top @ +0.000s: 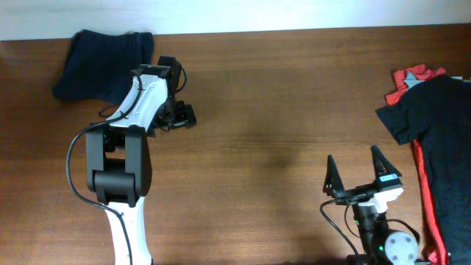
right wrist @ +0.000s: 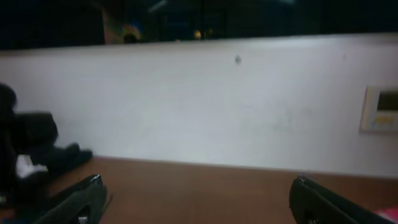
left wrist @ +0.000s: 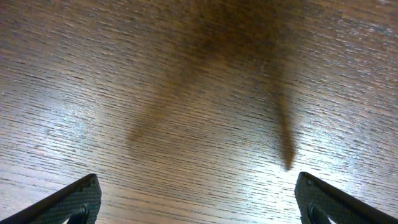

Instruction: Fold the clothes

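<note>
While the shorts (top: 103, 62) lie folded at the far left corner of the table (top: 280, 96), the left gripper (left wrist: 199, 194) and right gripper (top: 352, 158) hang spread and empty. Their folding seems already done; the next move calls for the right one to draw back while the left stays still.

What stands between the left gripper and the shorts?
Nothing visible. The left gripper hangs open over bare table beside the shorts. Its own arm hides part of the gap from overhead.
</note>
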Robot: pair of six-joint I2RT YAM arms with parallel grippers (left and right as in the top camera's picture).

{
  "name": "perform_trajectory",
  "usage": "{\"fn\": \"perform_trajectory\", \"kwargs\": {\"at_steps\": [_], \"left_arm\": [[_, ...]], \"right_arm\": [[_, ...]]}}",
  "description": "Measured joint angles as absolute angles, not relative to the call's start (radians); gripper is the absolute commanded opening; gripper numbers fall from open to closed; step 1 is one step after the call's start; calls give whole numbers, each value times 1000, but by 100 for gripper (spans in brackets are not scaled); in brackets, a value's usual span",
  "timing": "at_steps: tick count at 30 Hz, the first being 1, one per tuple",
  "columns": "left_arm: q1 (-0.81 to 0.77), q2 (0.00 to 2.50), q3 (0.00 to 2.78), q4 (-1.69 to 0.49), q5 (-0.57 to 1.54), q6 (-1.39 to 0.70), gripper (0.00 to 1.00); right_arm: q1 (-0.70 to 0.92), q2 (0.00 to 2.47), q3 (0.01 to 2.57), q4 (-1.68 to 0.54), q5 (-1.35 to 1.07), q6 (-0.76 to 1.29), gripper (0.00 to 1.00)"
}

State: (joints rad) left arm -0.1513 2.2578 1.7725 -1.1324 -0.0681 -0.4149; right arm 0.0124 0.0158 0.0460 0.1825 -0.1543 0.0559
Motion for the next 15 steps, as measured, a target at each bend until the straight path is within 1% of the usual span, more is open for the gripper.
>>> {"fn": "perform_trajectory", "kwargs": {"at_steps": [13,15], "left_arm": [[-151,2258,1773,-1132,-68,-415,99],[-151,2258,1773,-1132,-68,-415,99]], "right_arm": [[-19,14,10,-59,-146,56,98],[-19,15,10,-59,-147,56,99]]}}
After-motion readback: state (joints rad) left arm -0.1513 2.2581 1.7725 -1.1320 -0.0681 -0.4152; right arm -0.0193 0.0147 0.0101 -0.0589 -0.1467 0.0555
